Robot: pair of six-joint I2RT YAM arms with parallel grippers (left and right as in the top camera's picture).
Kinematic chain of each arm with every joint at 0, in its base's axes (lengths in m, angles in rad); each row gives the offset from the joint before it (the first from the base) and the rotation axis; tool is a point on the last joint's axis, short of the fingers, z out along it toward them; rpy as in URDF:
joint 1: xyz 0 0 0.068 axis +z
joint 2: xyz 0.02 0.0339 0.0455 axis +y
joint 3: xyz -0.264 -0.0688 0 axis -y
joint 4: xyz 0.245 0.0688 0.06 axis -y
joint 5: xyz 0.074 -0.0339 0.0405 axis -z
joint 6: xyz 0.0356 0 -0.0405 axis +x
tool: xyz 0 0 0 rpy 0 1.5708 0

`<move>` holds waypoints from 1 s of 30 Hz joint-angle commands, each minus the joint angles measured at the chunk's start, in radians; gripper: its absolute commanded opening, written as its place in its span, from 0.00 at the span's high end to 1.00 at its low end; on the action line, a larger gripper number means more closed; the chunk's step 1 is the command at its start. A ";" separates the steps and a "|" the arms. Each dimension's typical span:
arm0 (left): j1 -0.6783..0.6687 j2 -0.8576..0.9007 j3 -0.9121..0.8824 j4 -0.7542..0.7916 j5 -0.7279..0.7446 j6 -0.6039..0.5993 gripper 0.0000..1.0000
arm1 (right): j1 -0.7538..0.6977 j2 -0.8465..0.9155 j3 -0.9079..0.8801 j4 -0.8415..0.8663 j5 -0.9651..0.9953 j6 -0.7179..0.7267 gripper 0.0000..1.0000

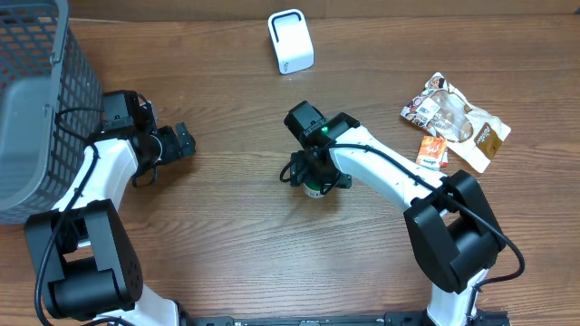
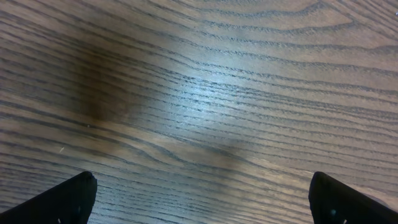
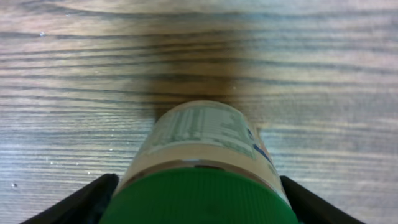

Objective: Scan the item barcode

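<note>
A small jar with a green cap and a pale printed label (image 3: 199,134) stands upright on the wooden table, cap towards the right wrist camera. My right gripper (image 3: 199,202) straddles it, and its black fingers (image 3: 93,200) are closing in on both sides of the cap. In the overhead view the jar (image 1: 314,187) sits mid-table, mostly hidden under the right gripper (image 1: 313,177). No barcode shows on it. A white scanner box (image 1: 290,41) stands at the far edge. My left gripper (image 1: 184,143) hovers open at the left, over bare wood (image 2: 202,199).
A grey mesh basket (image 1: 36,118) fills the far left corner beside the left arm. At the right lie a crinkled snack packet (image 1: 458,122) and a small orange packet (image 1: 432,152).
</note>
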 commanded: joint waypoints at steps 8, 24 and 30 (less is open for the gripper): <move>0.005 0.006 0.014 0.003 -0.013 0.019 0.00 | -0.004 0.042 -0.005 -0.002 0.013 0.019 0.22; 0.005 0.006 0.014 0.003 -0.013 0.019 0.00 | -0.017 0.059 0.022 -0.047 0.013 0.025 0.42; 0.005 0.006 0.014 0.003 -0.013 0.019 0.00 | -0.043 0.018 0.127 -0.183 -0.018 0.026 0.64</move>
